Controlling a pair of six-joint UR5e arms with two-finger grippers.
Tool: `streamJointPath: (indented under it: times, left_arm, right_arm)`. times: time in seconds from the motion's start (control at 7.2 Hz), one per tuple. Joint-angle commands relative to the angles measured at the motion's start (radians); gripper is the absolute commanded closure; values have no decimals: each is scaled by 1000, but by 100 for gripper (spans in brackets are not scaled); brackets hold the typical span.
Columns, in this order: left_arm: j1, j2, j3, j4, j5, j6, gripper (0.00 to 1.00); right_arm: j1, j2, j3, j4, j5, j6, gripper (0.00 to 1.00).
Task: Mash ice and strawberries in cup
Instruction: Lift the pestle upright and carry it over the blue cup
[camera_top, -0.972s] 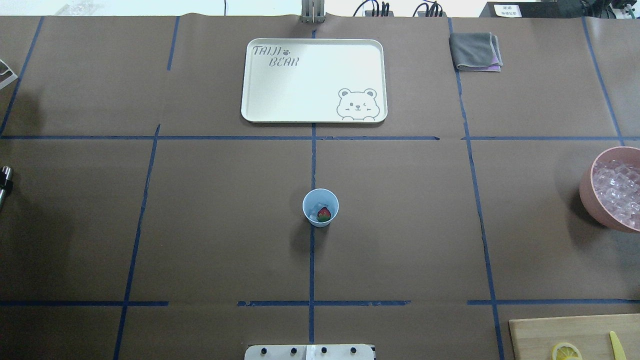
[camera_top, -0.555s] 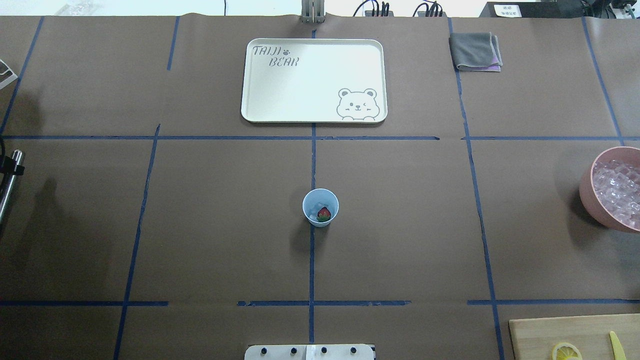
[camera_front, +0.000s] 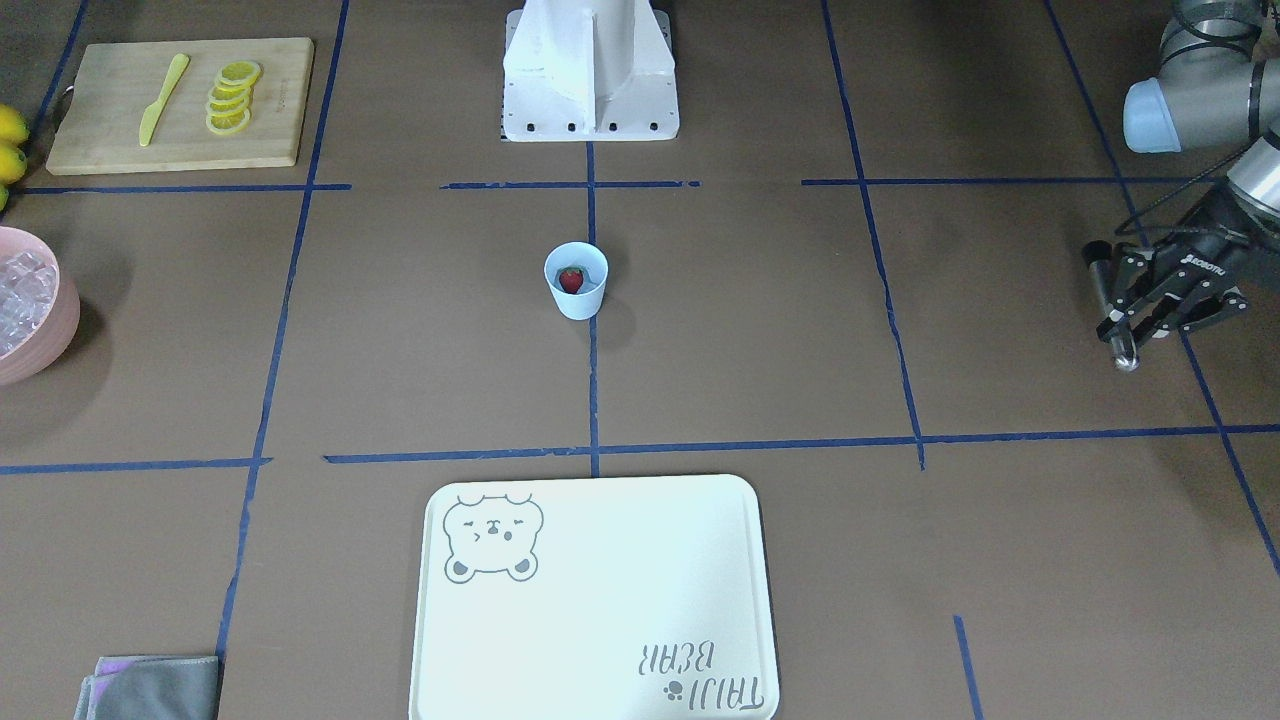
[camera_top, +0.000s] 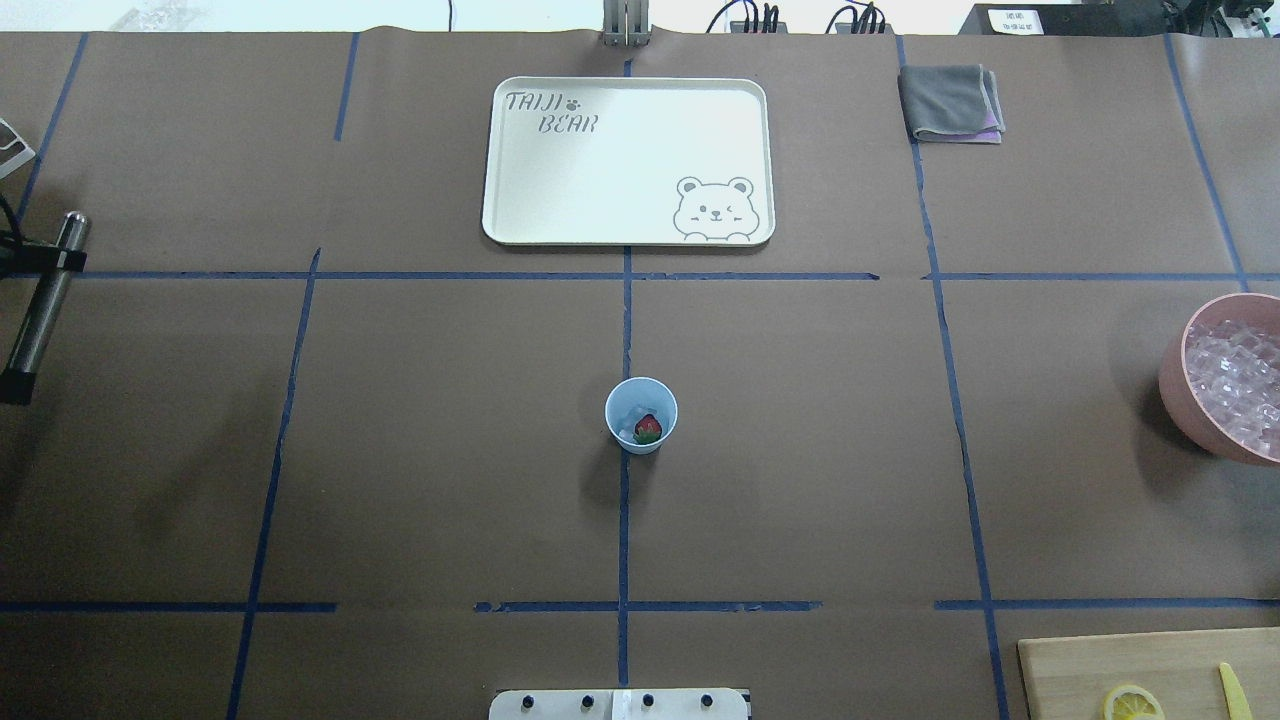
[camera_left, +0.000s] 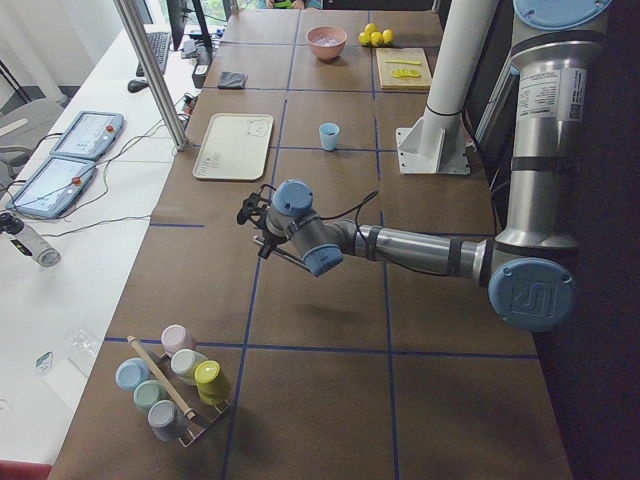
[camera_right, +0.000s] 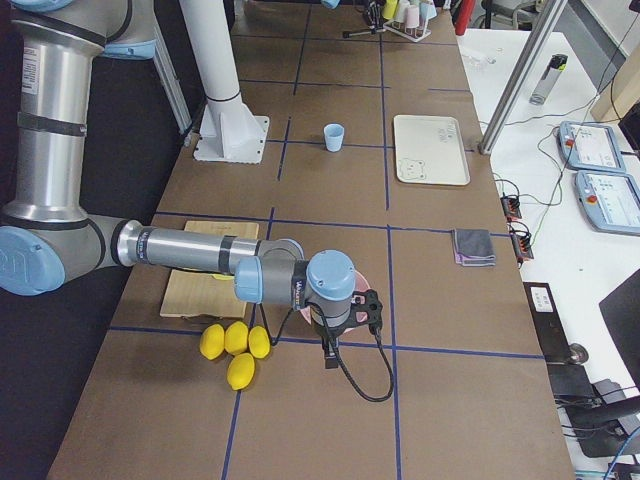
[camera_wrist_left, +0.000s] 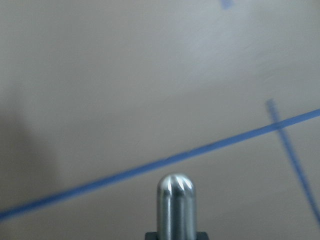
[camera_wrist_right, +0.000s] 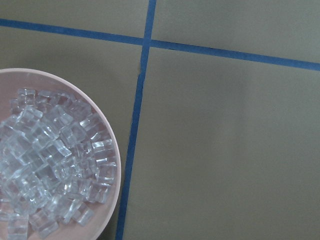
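**Masher in hand, far from the cup, no mashing yet**

Far left of the overhead view: the left gripper (camera_front: 1118, 312) is clamped on a metal rod (camera_top: 45, 295). The rod is slanted, not upright, and sits above the table. Its rounded tip shows in the left wrist view, with only bare table and tape lines below it. It is well apart from the cup.

Centre: the blue cup (camera_top: 622, 398) stands upright on the middle tape line. The strawberry (camera_top: 648, 428) is inside, whole, with ice (camera_top: 624, 430) beside it at the bottom. Nothing looks crushed. The bear tray (camera_top: 628, 160) lies beyond the cup and is not in play.

Right: a folded grey cloth (camera_top: 950, 102), then a pink bowl (camera_top: 1172, 390) of spare ice at the edge, and a cutting board (camera_top: 1090, 660) with a lemon slice (camera_top: 1132, 703) in the near corner. The right gripper (camera_right: 332, 352) hangs by the bowl. Its wrist camera looks down on the ice and shows no fingers, but the gripper is open.

Step, as I judge it: tool picked up, now the carry to the cup. The next move calls for bringing the rod across over the cup mouth, turning it upright with the black end down, then a centred descent. The cup is small and light with a narrow mouth, so an off-centre push could tip it. The right arm may have to steady it.
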Motion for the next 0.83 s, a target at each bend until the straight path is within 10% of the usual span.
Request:
streamJointPath:
  times: [0.0,0.69]
  left_arm:
    - [-2,-17,-69,-87,-20,-3,100]
    - [33,-230,-69,-307,22,-3,100]
  right_arm:
    - [0,0,-2,-1,-2,0,0]
    - [0,0,-2,-1,0,11,0]
